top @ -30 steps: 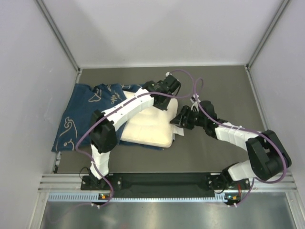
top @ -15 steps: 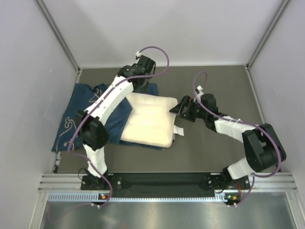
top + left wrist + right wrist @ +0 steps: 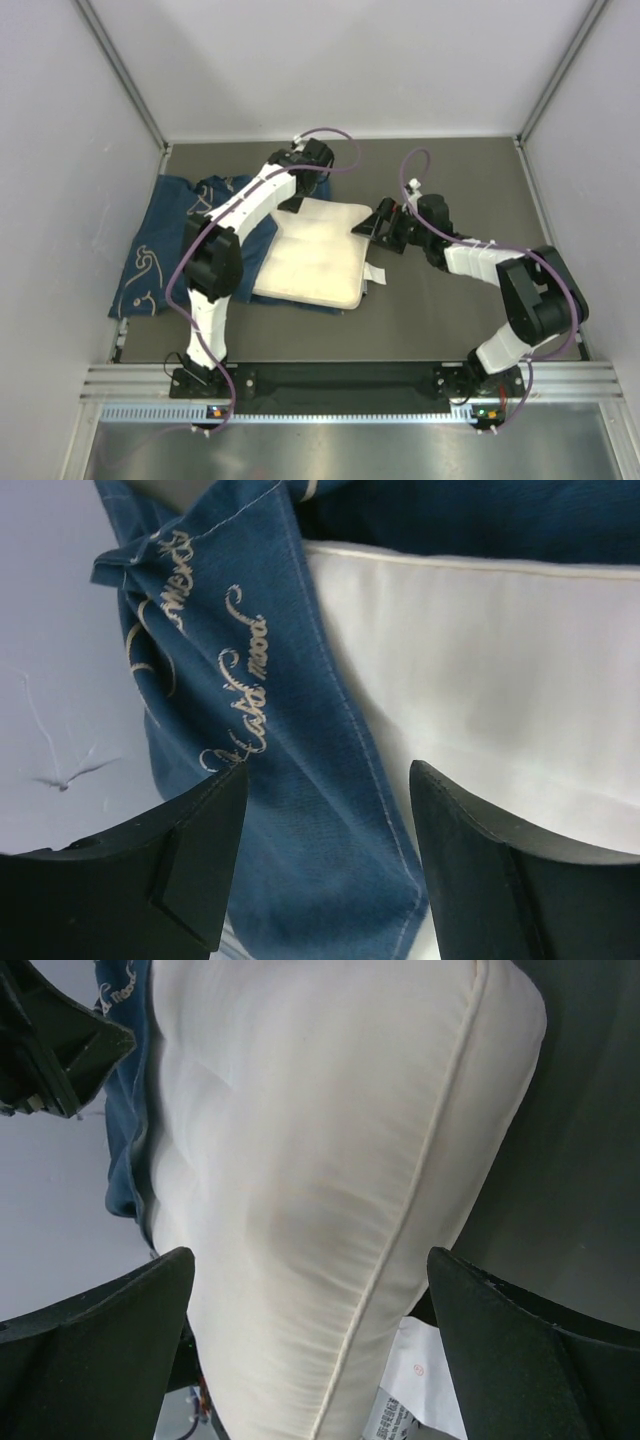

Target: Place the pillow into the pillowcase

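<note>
Pillow (image 3: 318, 252): centre of worktop (image 3: 450, 325), atop right part of pillowcase (image 3: 160, 245), left part under pillowcase's upper layer | left fingers (image 3: 190, 860): apart, empty, over far-left pillow corner | right fingers (image 3: 90, 1350): wide apart, empty, at pillow's right edge | progress: insertion apparently begun

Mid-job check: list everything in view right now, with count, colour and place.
pillow: 1, cream-white, mid-table, lying on the pillowcase's right part
pillowcase: 1, dark blue with white drawings and writing, left side of table
tag: 1, white, at the pillow's near right corner
table: 1, dark grey, between pale walls
cables: 2, purple, one along each arm
left gripper: 1, black, open, over the pillow's far left corner
right gripper: 1, black, open, at the pillow's right edge
</note>
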`<state>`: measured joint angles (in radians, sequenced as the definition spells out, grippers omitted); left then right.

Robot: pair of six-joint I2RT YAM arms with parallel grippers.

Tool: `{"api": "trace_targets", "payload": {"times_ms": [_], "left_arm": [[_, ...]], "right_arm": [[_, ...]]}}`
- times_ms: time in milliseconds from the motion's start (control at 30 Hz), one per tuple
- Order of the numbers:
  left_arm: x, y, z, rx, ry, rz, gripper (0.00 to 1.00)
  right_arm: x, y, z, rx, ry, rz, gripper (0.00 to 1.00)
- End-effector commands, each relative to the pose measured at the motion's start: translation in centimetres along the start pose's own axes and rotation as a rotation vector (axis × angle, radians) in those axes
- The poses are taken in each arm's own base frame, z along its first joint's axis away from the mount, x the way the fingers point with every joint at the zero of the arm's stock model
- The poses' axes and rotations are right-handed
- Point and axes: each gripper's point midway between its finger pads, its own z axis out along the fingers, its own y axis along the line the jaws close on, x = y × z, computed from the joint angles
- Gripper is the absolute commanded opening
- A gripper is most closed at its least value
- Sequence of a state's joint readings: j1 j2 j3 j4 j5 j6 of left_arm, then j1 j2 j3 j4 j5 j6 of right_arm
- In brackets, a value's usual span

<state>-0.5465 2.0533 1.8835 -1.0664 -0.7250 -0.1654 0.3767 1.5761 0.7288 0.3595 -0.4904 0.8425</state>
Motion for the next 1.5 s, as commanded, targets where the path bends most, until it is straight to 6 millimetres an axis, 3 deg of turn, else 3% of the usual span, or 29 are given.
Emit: {"api": "trace_targets", "payload": {"times_ms": [0, 167, 300, 567, 633, 800, 867, 933, 1033, 1167, 1200, 1233, 1300, 1333, 1400, 1433, 1467], "left_arm": [[1.7, 2.0, 1.1, -0.093, 0.055, 0.04, 0.7], [3.1, 0.4, 1.6, -0.018, 0.088, 0.029, 0.69], [3.1, 0.9, 1.9, -0.034, 0.07, 0.03, 0.67], [5.8, 6.2, 6.2, -0.205, 0.218, -0.038, 0.43], [5.7, 6.7, 6.4, -0.217, 0.219, -0.056, 0.38], [5.0, 7.5, 6.2, -0.249, 0.196, -0.07, 0.07], [4.8, 7.8, 6.2, -0.248, 0.194, -0.079, 0.0], [4.6, 8.0, 5.9, -0.25, 0.184, -0.087, 0.0], [3.9, 8.0, 5.4, -0.224, 0.164, -0.102, 0.0], [2.5, 7.2, 4.1, -0.175, 0.111, -0.1, 0.0], [2.0, 7.0, 3.8, -0.17, 0.096, -0.094, 0.0], [1.6, 6.3, 3.3, -0.16, 0.08, -0.082, 0.0], [0.9, 5.9, 2.5, -0.149, 0.054, -0.076, 0.0], [0.1, 5.5, 1.8, -0.142, 0.029, -0.072, 0.0], [-0.3, 5.1, 1.2, -0.136, 0.017, -0.064, 0.0], [-1.1, 5.0, 0.5, -0.123, -0.005, -0.075, 0.0], [-1.3, 4.9, 0.2, -0.116, -0.011, -0.075, 0.0]], "right_arm": [[-1.7, 1.5, -0.1, -0.076, -0.051, -0.026, 1.0], [-1.9, 1.6, -0.1, -0.089, -0.05, -0.017, 1.0], [-1.9, 1.4, -0.2, -0.091, -0.051, -0.016, 1.0], [-1.2, 0.8, 0.2, -0.1, -0.026, -0.005, 1.0], [-1.0, 0.1, 0.5, -0.066, -0.009, 0.001, 1.0], [-0.5, -1.9, 1.4, 0.003, 0.022, -0.013, 1.0], [0.0, -2.7, 2.0, 0.02, 0.037, -0.008, 1.0], [0.9, -3.3, 2.4, 0.021, 0.053, 0.0, 1.0], [2.0, -2.3, 3.3, -0.055, 0.07, 0.005, 1.0], [3.0, 1.2, 4.6, -0.244, 0.084, 0.026, 1.0], [2.1, 3.5, 4.5, -0.354, 0.039, -0.021, 1.0], [2.8, 3.6, 4.9, -0.394, 0.063, -0.006, 1.0], [2.6, 5.5, 4.7, -0.49, 0.064, 0.047, 0.91], [2.3, 6.7, 4.7, -0.564, 0.063, 0.066, 0.74], [2.5, 7.5, 5.1, -0.607, 0.084, 0.078, 0.51], [2.5, 7.8, 5.6, -0.613, 0.101, 0.08, 0.28], [2.7, 8.0, 5.8, -0.614, 0.108, 0.071, 0.19]]}}
